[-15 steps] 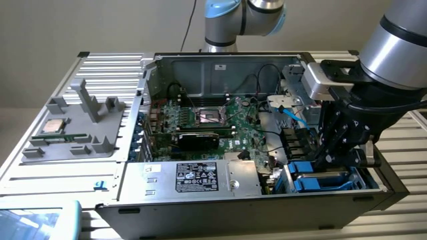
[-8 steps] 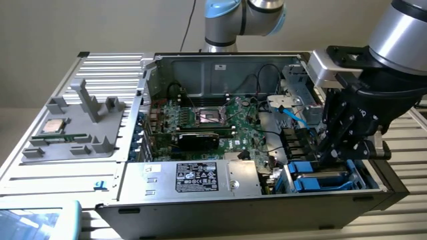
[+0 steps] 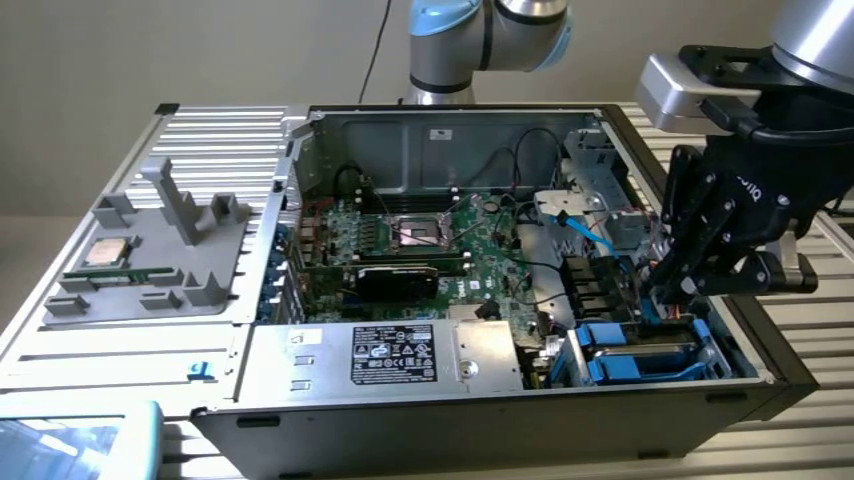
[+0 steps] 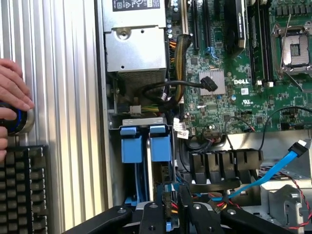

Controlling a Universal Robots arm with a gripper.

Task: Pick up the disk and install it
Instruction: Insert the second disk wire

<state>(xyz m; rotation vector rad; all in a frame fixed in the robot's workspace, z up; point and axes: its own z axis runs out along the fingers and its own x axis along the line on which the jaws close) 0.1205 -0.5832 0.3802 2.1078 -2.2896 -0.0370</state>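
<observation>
Disk (image 3: 643, 352) half-hidden in bay; claw (image 3: 663, 297) above.

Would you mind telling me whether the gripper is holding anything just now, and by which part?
It cannot be told: the gripper sits over the blue drive bay, beside the disk in its blue carrier.

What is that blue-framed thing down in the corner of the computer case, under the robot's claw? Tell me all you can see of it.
It is the disk, a flat silver-grey drive in a blue plastic carrier with two blue tabs. It sits in the drive bay at the case's corner, beside the power supply, at the exterior view's right. The gripper hangs just above it; whether they touch is unclear.
</observation>
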